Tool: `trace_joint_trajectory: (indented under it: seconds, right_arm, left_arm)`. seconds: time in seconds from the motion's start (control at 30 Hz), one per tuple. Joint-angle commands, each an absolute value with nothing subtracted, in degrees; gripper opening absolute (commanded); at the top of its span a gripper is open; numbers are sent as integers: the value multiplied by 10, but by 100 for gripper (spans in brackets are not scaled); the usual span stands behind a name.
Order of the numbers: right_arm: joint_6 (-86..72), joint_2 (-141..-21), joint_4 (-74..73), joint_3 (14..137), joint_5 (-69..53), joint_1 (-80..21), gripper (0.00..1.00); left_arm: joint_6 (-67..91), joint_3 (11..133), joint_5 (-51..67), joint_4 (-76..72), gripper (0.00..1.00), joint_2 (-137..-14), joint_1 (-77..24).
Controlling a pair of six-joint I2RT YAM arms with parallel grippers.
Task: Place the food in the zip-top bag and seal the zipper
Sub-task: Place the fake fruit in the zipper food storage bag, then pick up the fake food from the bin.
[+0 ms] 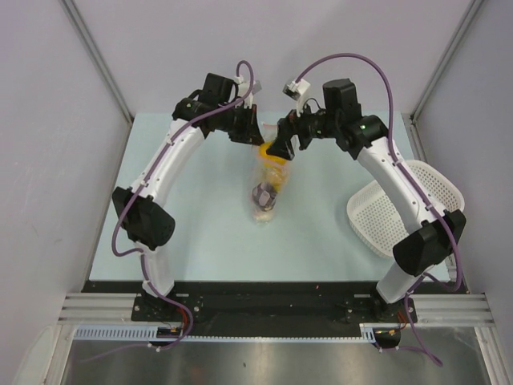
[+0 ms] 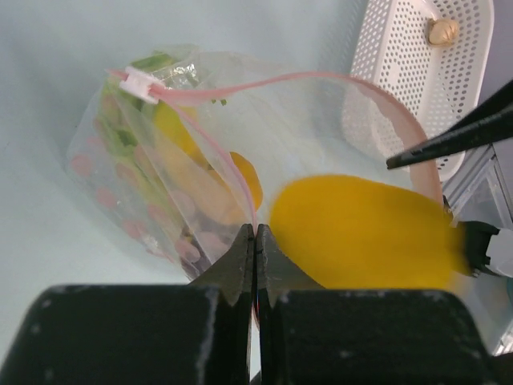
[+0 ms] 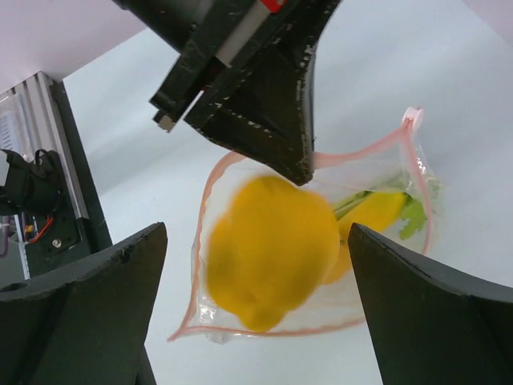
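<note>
The zip-top bag (image 1: 264,188) hangs upright over the table, its mouth open. My left gripper (image 2: 255,233) is shut on the pink zipper (image 2: 240,80) and holds that edge up. It also shows in the top view (image 1: 255,132). My right gripper (image 3: 256,241) is open just above the mouth and touches nothing. A blurred yellow fruit (image 3: 268,249) sits in the mouth between the right fingers; it also shows in the left wrist view (image 2: 361,233). Deeper in the bag are green leek leaves (image 2: 152,62), a banana (image 2: 172,128), an orange fruit (image 2: 248,180) and a dark red-purple fruit (image 1: 263,194).
The white perforated basket (image 1: 405,208) lies tipped at the right of the table, beside the right arm. A small beige item (image 2: 442,30) rests in it. A white slider (image 2: 143,80) sits at one end of the zipper. Grey walls enclose the table.
</note>
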State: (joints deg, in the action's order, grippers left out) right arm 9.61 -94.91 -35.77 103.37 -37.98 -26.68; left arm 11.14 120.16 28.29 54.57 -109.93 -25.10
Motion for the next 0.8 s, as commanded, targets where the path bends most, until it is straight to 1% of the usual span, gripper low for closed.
trace_joint_trajectory:
  seconds: [0.0,0.17,0.2,0.27,0.3,0.33,0.4,0.43,0.57,0.63,0.77]
  right_arm:
    - [106,-916,-356,1040,-364,-265,100]
    - [91,-879,-365,1049,-376,-215,100]
    - [98,-875,-384,1049,-375,-179,100]
    - [128,-862,-421,1048,-360,-138,100]
    - [145,-858,-464,1039,-347,-94,100]
    - [183,-850,-488,1033,-336,-73,100]
    - [231,-845,-558,1002,-282,-17,100]
    - [287,-841,-579,987,-259,-5,99]
    - [385,-824,-635,902,-126,70,96]
    - [406,-830,-653,868,-95,116,93]
    - [430,-887,-661,867,-48,191,89]
  left_arm:
    - [105,1201,308,535,0,-1061,-251]
    - [101,1203,307,536,0,-1059,-251]
    - [101,1203,307,534,0,-1058,-251]
    - [100,1203,307,535,0,-1058,-251]
    - [99,1203,306,535,0,-1058,-251]
    - [99,1203,304,537,0,-1058,-251]
    - [98,1202,305,539,0,-1057,-251]
    - [98,1202,305,538,0,-1056,-251]
    - [98,1201,308,536,0,-1060,-251]
    - [103,1202,312,536,0,-1063,-252]
    - [107,1211,319,537,0,-1078,-252]
